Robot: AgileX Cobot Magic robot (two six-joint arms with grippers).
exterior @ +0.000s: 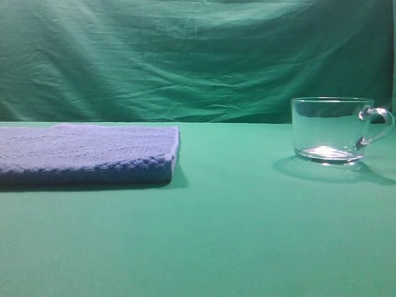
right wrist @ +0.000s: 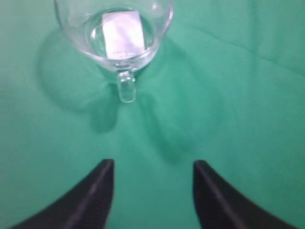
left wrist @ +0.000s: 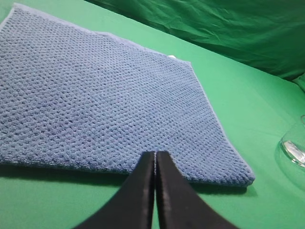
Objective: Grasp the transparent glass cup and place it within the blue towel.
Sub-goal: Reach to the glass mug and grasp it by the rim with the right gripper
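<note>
The transparent glass cup stands upright on the green cloth at the right, its loop handle turned to the right. From the right wrist I look down into the cup, handle toward me. My right gripper hangs open above bare cloth, short of the handle, nothing between its fingers. The blue towel lies flat at the left. In the left wrist view the towel fills most of the frame, and my left gripper is shut, empty, its tips over the towel's near edge. A sliver of the cup shows at the right edge.
A green backdrop hangs behind the table. Green cloth covers the table between towel and cup and across the front. Neither arm shows in the exterior high view.
</note>
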